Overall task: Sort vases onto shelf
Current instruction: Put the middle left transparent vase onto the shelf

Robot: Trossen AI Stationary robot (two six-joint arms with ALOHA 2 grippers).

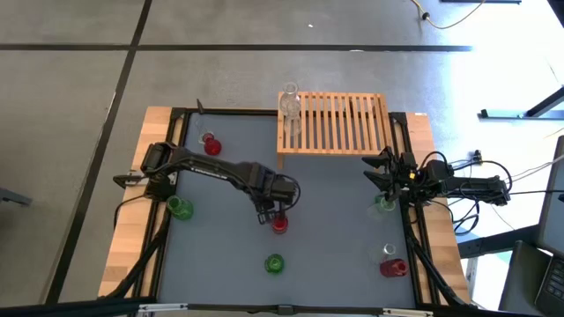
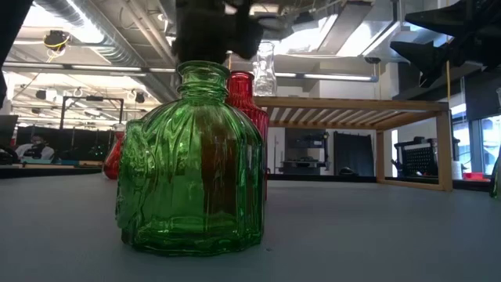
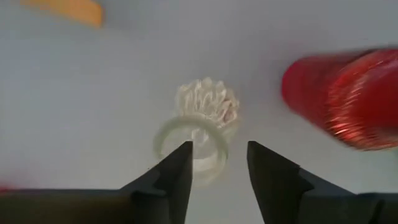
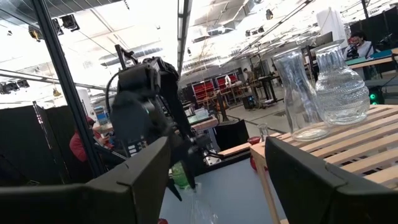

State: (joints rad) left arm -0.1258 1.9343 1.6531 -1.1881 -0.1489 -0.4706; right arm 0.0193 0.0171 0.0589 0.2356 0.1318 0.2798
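- The grey table (image 1: 335, 220) carries everything; the shelf (image 1: 335, 123) sits at its twelve o'clock edge, slightly toward one o'clock.
- Two clear vases (image 1: 290, 106) stand upright on the shelf's nine o'clock end, touching or nearly so.
- The left arm reaches to the table's middle; the left gripper (image 1: 269, 211) hangs with fingers narrowly apart over a small clear vase (image 3: 202, 121), gripping nothing.
- The right gripper (image 1: 385, 169) waits at three o'clock, fingers spread wide and empty.
- A red vase (image 1: 279, 224) stands just beside the left gripper, at its five o'clock.
- Loose vases: red (image 1: 211, 145) at ten o'clock, green (image 1: 180, 208) at nine, green (image 1: 274, 262) at six, red (image 1: 393, 267) at five.
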